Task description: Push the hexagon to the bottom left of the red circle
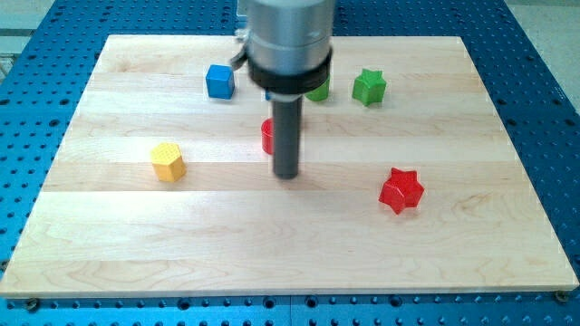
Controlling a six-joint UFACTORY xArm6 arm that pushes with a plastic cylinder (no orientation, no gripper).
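tip (286, 174) just right of red circle (267, 137), partly hiding it; yellow hexagon (169, 161) well left.

A pale wooden board (272, 235) lies on a blue perforated table (36, 109). On the board, a yellow hexagon block (168, 161) sits at the view's left. A blue cube (219, 81) sits near the view's top. A green star (369, 86) is at the top right, with another green block (318, 91) beside it, mostly hidden. A red star (401, 190) sits at the right. A red circle block (267, 137) lies mid-board, partly hidden behind my rod, and my tip (286, 175) rests just below it.
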